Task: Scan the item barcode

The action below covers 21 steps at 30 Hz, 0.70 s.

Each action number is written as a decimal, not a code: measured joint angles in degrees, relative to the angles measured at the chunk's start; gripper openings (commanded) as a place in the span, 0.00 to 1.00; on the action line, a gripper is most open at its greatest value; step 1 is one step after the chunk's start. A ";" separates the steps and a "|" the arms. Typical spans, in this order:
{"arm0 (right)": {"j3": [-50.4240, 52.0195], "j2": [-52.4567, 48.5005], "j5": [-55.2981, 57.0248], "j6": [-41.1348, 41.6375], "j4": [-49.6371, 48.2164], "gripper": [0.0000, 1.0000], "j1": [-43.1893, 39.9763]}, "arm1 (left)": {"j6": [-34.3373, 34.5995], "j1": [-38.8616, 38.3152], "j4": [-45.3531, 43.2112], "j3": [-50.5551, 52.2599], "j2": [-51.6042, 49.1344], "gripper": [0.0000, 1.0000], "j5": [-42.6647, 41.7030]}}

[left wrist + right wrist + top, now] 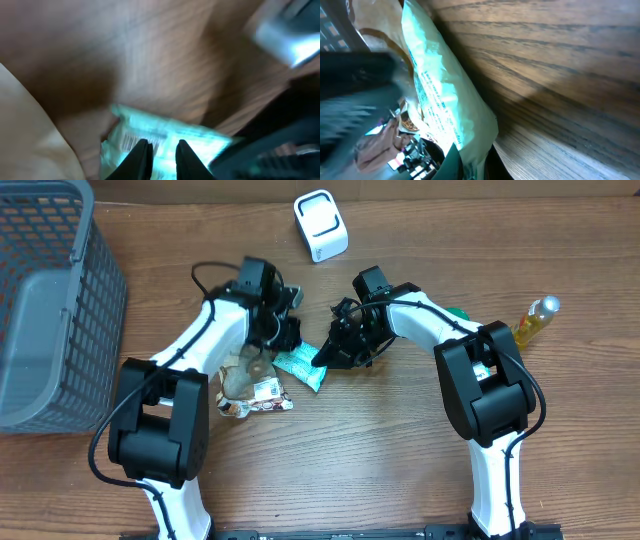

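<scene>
A teal snack packet (pixel 300 367) sits mid-counter (pixel 390 460) between two robot arms, its barcode (pixel 131 142) facing the left wrist camera. The right claw (pixel 325 357) is clamped on one corner of the packet, apparently so that arm can carry it to be scanned. The left claw (pixel 285 332) stands with fingers narrowly apart at the opposite edge; whether it grips cannot be told. A white scanner (pixel 321 225) waits well apart at the far side, the packet's likely destination. A brown wrapper (pixel 248 390), a grey basket (pixel 50 300) and a yellow bottle (pixel 533 322) lie around.
</scene>
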<state>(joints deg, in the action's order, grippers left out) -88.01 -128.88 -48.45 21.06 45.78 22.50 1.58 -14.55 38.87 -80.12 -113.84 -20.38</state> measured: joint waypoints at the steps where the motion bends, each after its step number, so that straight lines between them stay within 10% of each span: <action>1: 0.00 0.00 -0.11 -0.52 0.02 0.04 -0.11 | 0.00 0.35 0.66 -2.01 0.04 0.19 -0.17; 10: -0.09 0.00 -0.22 -6.95 1.29 0.04 -3.28 | 0.00 7.74 8.41 -15.41 3.17 0.30 0.48; 15: -3.32 0.11 2.43 -11.82 7.34 0.04 -4.66 | 0.02 11.76 11.78 -15.61 3.23 0.59 4.92; 17: -6.08 0.57 5.95 -13.97 10.69 0.04 -4.81 | -0.28 12.87 12.20 -15.61 3.23 1.00 7.50; 21: -12.92 2.67 14.75 -17.27 17.68 0.04 -4.50 | 0.17 13.62 13.35 -15.61 3.23 1.00 13.16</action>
<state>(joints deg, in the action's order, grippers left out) -100.92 -126.21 -33.69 3.79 63.46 18.00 1.76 -0.93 52.23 -95.72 -110.61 -7.22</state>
